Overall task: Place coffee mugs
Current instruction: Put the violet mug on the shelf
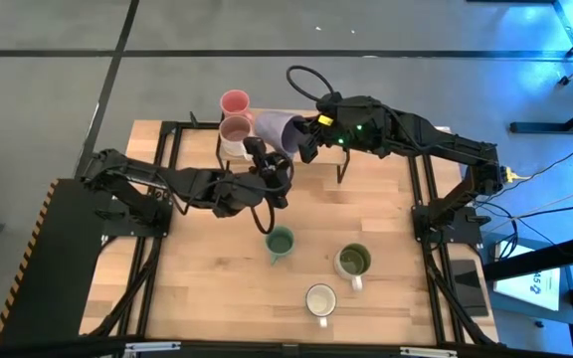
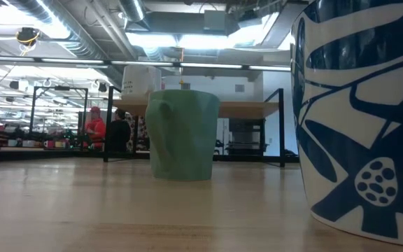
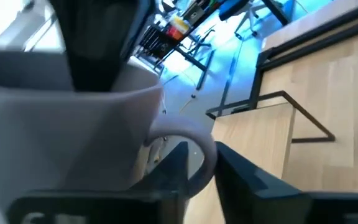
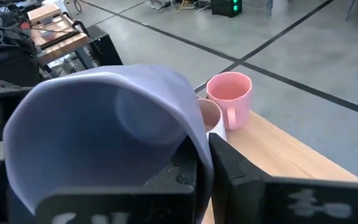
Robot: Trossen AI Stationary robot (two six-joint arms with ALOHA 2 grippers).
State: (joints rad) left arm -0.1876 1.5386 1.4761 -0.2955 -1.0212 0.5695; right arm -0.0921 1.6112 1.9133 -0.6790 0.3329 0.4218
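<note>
My right end effector: pinched on the rim wall of the lavender mug, one finger inside and one outside, held above the far edge of the counter.
Lavender mug, pointing: tipped on its side, long axis roughly level, mouth facing back toward my right wrist; its handle is at my left fingers.
My left end effector: at the handle of the lavender mug, fingers set either side of the loop; I cannot tell if they have bitten yet.
White-and-mauve mug, pointing: upright, mouth up, at the far edge just in front of the pink mug, the two nearly touching.
Pink mug: upright at the far edge, handle toward the right wrist camera.
Handling, my judgement: glazed ceramic, stiff, fairly heavy for its size, slick under the pads, will chip if knocked against a neighbour.
Where to hold: rim wall or handle loop; the handle gives less slip but lets the mug swing.
Still near: teal-green mug, olive-green mug and white mug, all upright, well apart.
</note>
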